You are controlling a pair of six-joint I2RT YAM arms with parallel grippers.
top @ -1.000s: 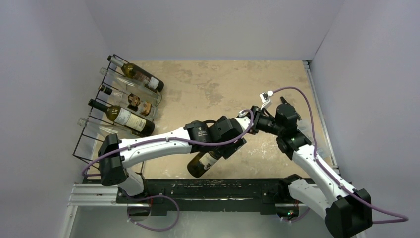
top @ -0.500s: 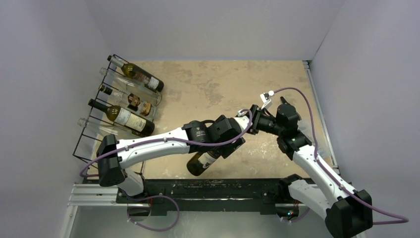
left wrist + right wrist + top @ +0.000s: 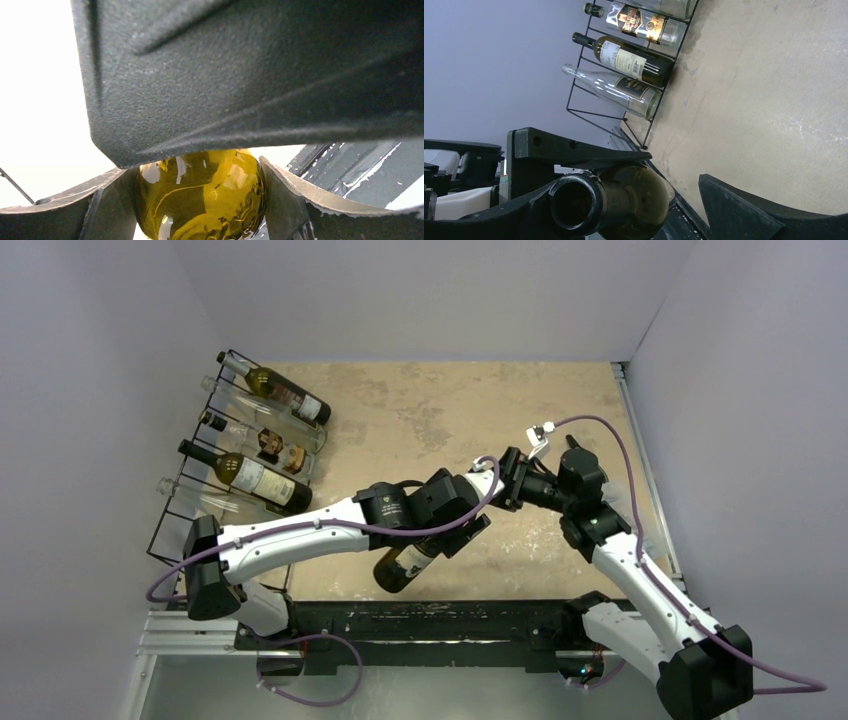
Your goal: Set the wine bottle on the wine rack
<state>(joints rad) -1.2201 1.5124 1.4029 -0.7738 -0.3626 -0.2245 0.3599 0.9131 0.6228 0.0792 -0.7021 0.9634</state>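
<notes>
Since the earlier frame, the left arm has been raised a little, and the wine bottle [image 3: 400, 565] has been carried the same way with it. The bottle is held lifted off the bench [image 3: 450, 410], close to its near edge. It is tilted, with its dark base towards the arm bases and its neck pointing away to the right. The left end effector [image 3: 200, 200] is pinched on it: in the left wrist view, olive glass is pressed between the two fingers [image 3: 112, 202]. Just beyond, the right end effector [image 3: 503, 482] is spread. In the right wrist view the bottle's open mouth is seen between its fingers, with one finger well clear of the glass. Contact with the other finger cannot be told. Farther off, at the bench's left edge, the wine rack [image 3: 172, 518] is seen well apart from the held bottle. Five other bottles [image 3: 250, 480] are lying in it, and its near end is unfilled.
</notes>
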